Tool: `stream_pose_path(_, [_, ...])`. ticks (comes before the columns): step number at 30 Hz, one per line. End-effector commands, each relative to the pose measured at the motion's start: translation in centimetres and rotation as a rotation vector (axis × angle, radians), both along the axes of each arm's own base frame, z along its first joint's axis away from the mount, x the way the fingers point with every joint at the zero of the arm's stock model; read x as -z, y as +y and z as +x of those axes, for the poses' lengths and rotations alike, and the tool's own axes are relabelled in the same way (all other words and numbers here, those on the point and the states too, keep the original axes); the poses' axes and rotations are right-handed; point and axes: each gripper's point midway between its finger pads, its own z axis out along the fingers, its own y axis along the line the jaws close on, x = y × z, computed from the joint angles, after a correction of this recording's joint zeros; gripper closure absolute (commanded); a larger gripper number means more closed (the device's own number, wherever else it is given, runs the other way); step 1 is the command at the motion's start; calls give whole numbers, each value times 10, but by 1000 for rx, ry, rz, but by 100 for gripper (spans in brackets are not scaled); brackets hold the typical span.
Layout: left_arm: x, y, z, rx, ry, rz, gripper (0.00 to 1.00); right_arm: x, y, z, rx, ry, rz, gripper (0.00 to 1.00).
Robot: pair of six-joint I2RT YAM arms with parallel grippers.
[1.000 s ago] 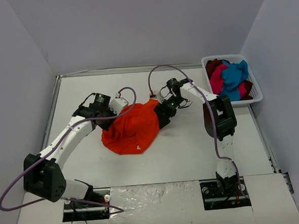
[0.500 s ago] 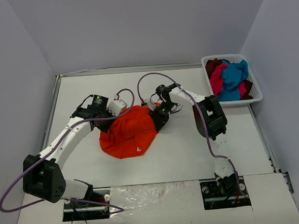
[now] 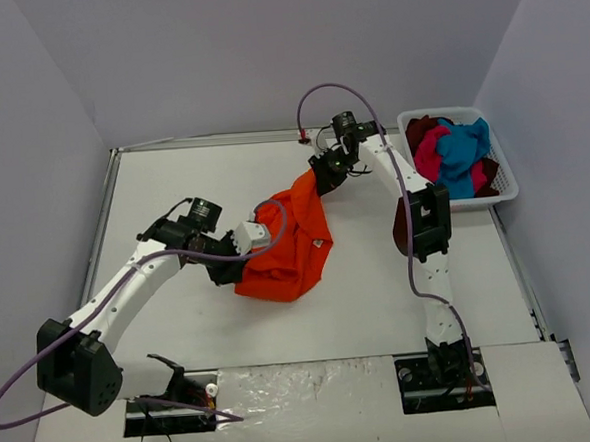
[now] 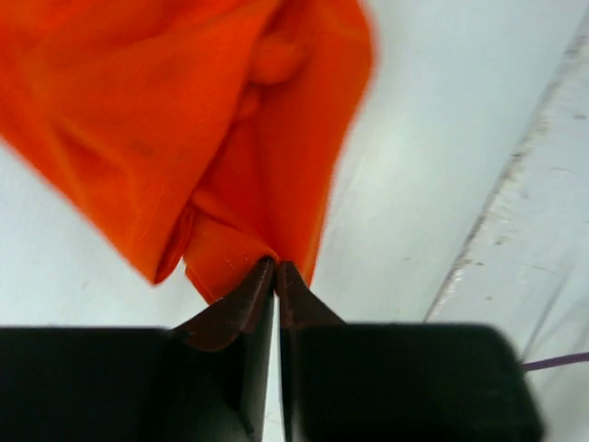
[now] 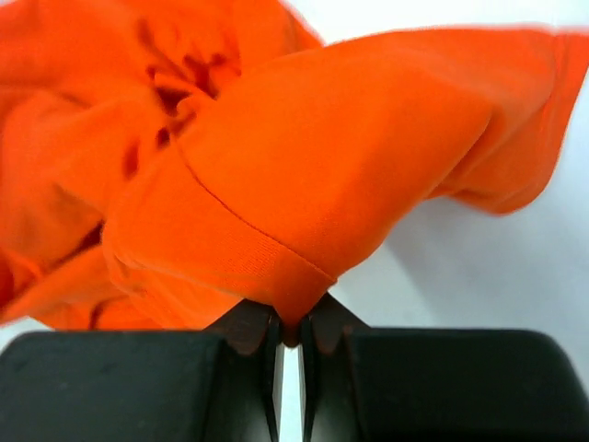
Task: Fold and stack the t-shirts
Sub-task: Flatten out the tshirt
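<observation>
Hanging between both arms over the table's (image 3: 163, 189) middle, the orange t-shirt (image 3: 294, 243) droops. The wrist views show the left pincer (image 4: 276, 274) and right pincer (image 5: 292, 324) each clamped tight on its fabric. Only the top view shows the other t-shirts (image 3: 458, 156) in the white basket (image 3: 509, 184) by the far right corner.

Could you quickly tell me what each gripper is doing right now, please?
Left gripper: shut on the orange t-shirt.
Right gripper: shut on the same orange t-shirt.
</observation>
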Motion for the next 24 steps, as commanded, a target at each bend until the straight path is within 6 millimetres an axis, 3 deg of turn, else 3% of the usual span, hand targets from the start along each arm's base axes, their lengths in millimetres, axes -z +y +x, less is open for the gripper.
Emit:
stream_pose_path(1, [-15,-44,-41,216,98,-218,90,1,26,-6,-15,53,27,98])
stream_pose_path(4, [-12,-75,-63,356,152,-268,52,13,34,-9,-33,71,22,64])
stream_pose_path(5, [-11,-86,-77,419,207,-274,49,14,34,-11,-36,75,19,47])
stream_pose_path(6, [-11,-90,-82,447,228,-272,45,15,32,-13,-38,79,14,38])
stream_pose_path(7, [-9,-93,-86,479,242,-266,36,22,28,-18,-46,94,-2,37])
stream_pose_path(8, [-9,-96,-88,491,280,-253,22,16,25,-20,-47,83,-5,35])
stream_pose_path(10, [-11,-98,-84,493,284,-242,21,13,14,-22,-43,80,-11,32])
stream_pose_path(13, [-22,-97,-56,418,197,-273,22,-1,0,-31,-34,72,2,31])
stream_pose_path(14, [-34,-102,-38,396,93,-315,22,-8,-4,-39,-33,68,1,30])
stream_pose_path(16, [-40,-96,0,285,-37,-333,21,-12,-11,-41,-21,47,-5,30])
stream_pose_path(17, [-42,-92,10,256,-76,-324,21,-15,-15,-51,-15,50,-11,29])
stream_pose_path(19, [-38,-82,44,152,-164,-274,20,-18,-20,-54,-2,20,-25,29])
stream_pose_path(24, [-22,-64,94,-12,-241,-265,18,-21,-22,-76,-16,-37,-79,30])
